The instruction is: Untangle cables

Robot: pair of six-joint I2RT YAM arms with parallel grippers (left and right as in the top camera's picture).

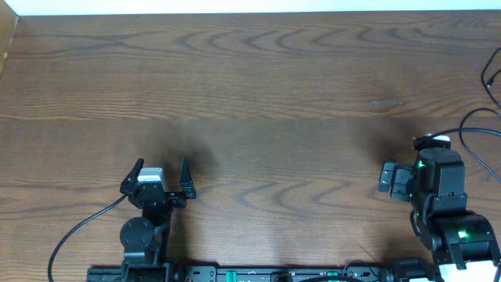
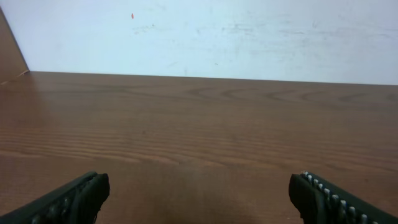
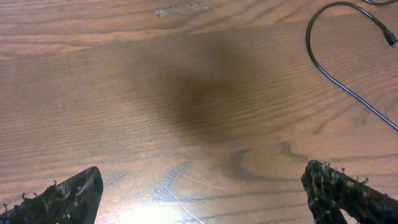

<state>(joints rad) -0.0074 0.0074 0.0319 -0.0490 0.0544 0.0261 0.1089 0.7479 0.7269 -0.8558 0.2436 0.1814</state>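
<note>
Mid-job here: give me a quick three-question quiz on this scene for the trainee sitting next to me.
1. True or false: the left gripper is holding a cable.
2. Pick one: the black cable lies at which part of the table? A, the robot's left edge. B, the middle. C, the robot's right edge.
3. Fill the gap: the right gripper has its jaws ____ over bare wood.

Key: 1 false, it is open and empty. 2 C. 3 open.
</note>
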